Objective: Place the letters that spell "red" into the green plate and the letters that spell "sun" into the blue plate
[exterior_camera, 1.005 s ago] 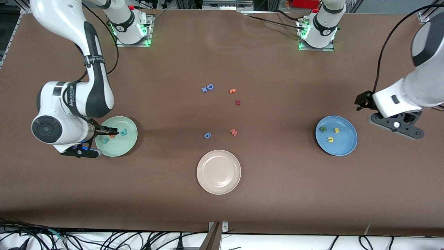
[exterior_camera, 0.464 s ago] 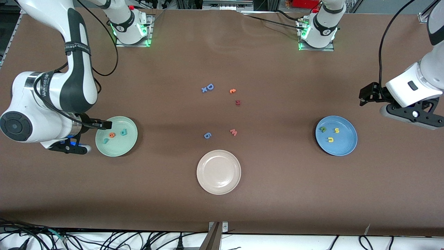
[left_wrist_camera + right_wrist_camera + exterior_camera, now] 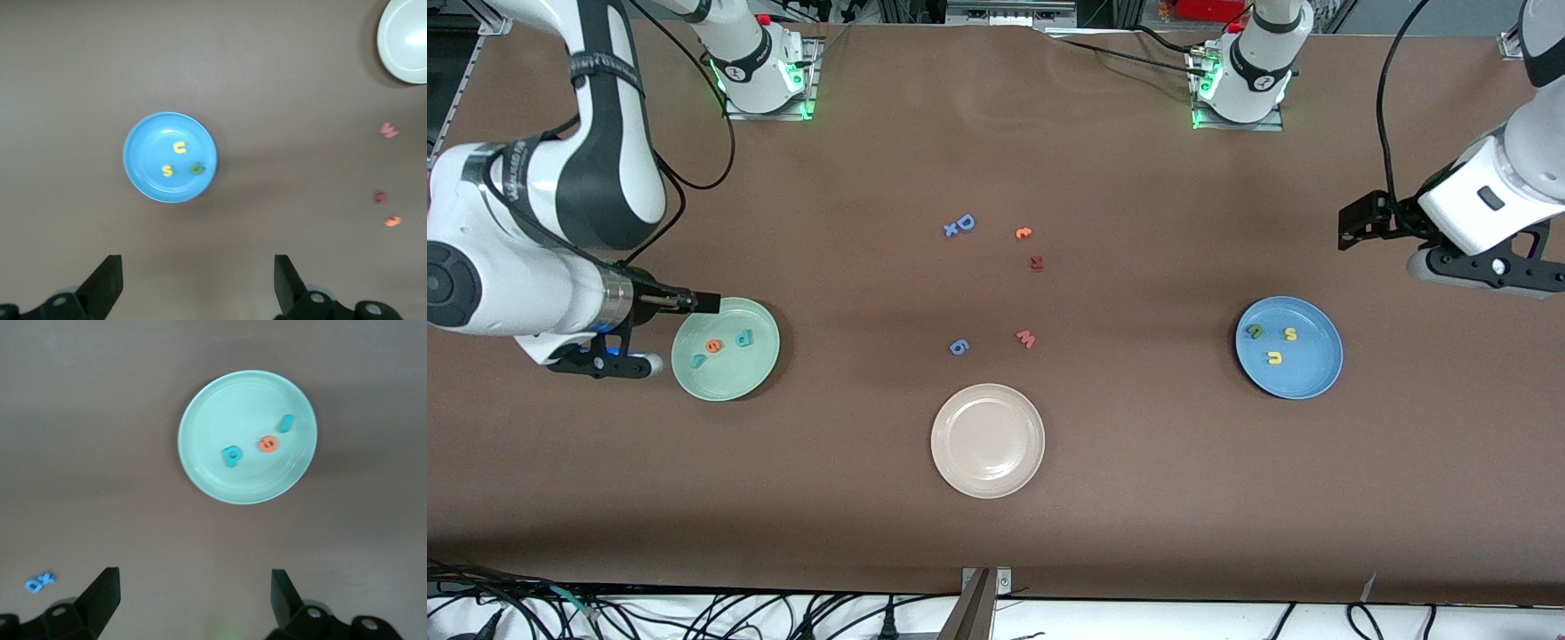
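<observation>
The green plate (image 3: 734,378) holds the teal "r" (image 3: 698,361), the orange "e" (image 3: 713,346) and the teal "d" (image 3: 744,338). In the right wrist view the green plate (image 3: 200,470) shows the "d" (image 3: 231,455), "e" (image 3: 268,444) and "r" (image 3: 287,423). My right gripper (image 3: 708,303) hangs open and empty over that plate's rim. On the blue plate (image 3: 1309,375) lie the curved green letter, yellow "s" (image 3: 1289,334) and yellow "u" (image 3: 1274,358). My left gripper (image 3: 1353,228) is open and empty over bare table beside the blue plate (image 3: 143,175).
A cream-white plate (image 3: 987,480) sits nearest the front camera at mid-table. Loose letters lie mid-table: a blue "D" with a small x (image 3: 960,224), an orange one (image 3: 1024,233), a dark red one (image 3: 1037,262), a pink "w" (image 3: 1026,339) and a blue one (image 3: 958,347).
My right gripper has risen and drawn back from the letters in the green plate to its rim. My left arm has lifted away from the blue plate. No letter has moved.
</observation>
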